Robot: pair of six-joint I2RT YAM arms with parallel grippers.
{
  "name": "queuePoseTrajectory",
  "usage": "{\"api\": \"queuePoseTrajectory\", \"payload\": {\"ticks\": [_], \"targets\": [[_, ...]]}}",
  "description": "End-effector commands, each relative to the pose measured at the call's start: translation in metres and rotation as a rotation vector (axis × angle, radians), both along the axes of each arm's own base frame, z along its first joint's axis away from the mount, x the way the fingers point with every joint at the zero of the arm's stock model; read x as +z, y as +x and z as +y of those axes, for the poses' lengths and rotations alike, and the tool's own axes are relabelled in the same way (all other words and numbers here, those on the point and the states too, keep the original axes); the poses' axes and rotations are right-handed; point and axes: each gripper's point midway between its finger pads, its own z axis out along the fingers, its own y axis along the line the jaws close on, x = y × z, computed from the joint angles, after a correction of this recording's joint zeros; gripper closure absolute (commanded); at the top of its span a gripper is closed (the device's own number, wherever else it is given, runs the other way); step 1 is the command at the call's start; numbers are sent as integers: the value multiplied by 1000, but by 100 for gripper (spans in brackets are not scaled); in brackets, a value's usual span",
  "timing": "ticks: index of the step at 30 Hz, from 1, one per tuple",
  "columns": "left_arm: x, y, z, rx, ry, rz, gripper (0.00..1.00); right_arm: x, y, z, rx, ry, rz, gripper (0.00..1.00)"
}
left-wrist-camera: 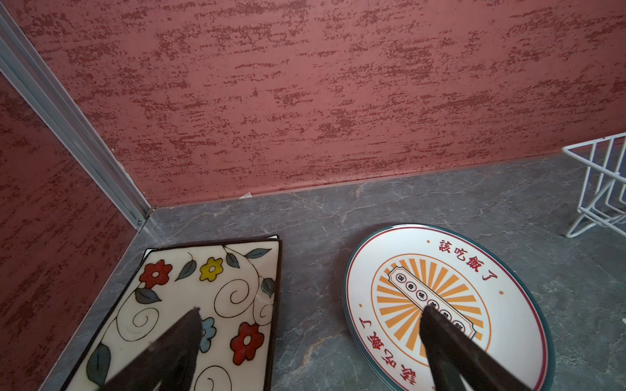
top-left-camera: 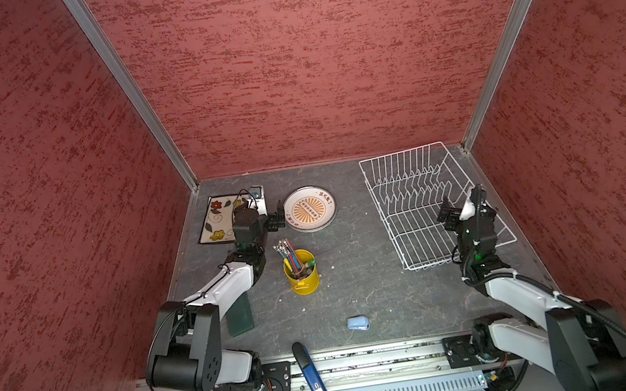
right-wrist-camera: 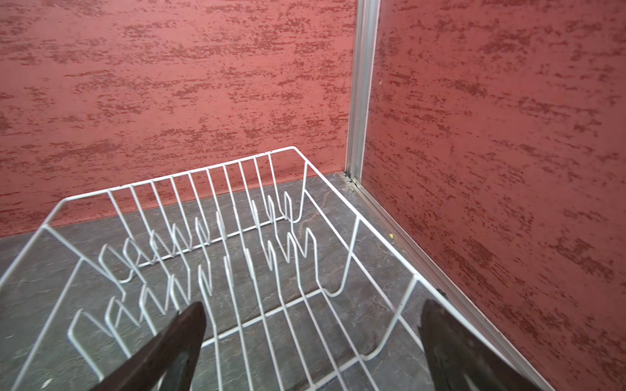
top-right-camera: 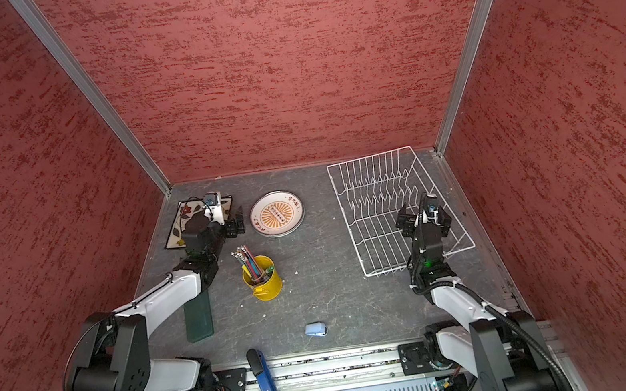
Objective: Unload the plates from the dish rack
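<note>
A round plate [top-left-camera: 310, 208] [top-right-camera: 277, 213] [left-wrist-camera: 450, 270] with an orange sunburst lies flat on the table at the back. Left of it lies a square flowered plate [top-left-camera: 214, 219] [top-right-camera: 178, 231] [left-wrist-camera: 216, 287], partly hidden by my left arm in both top views. My left gripper [top-left-camera: 277, 218] [top-right-camera: 237, 222] [left-wrist-camera: 310, 311] hovers open over the gap between them, holding nothing. The white wire dish rack [top-left-camera: 401, 153] [top-right-camera: 368, 157] [right-wrist-camera: 176, 174] stands at the back right, its prongs bare. Above its near right part my right gripper [top-left-camera: 447, 212] [top-right-camera: 424, 218] [right-wrist-camera: 313, 306] is open and holds nothing.
A yellow cup of pencils [top-left-camera: 301, 272] stands mid-table near my left forearm. A dark green block [top-left-camera: 238, 315] lies under the left arm. A small light-blue object [top-left-camera: 358, 322] sits near the front, and a blue-and-black tool [top-left-camera: 310, 373] lies across the front rail. Red walls close three sides.
</note>
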Motion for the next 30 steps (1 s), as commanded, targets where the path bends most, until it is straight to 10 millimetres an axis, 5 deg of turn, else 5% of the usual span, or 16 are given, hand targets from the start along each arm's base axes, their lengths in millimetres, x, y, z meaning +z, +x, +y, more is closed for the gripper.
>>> {"api": "queuePoseTrajectory", "payload": {"ticks": [1, 9, 21, 30], "targets": [[32, -3, 3, -5, -64, -135, 1, 8, 2, 1, 24, -1, -94, 1], [33, -24, 14, -5, -38, -158, 1, -12, 2, -4, 6, -30, -81, 1], [-8, -63, 40, 17, -38, -121, 1, -16, 0, 6, 70, -20, -149, 1], [-31, -72, 55, 49, -67, -98, 0, -34, 8, 9, 87, -21, -115, 1]]}}
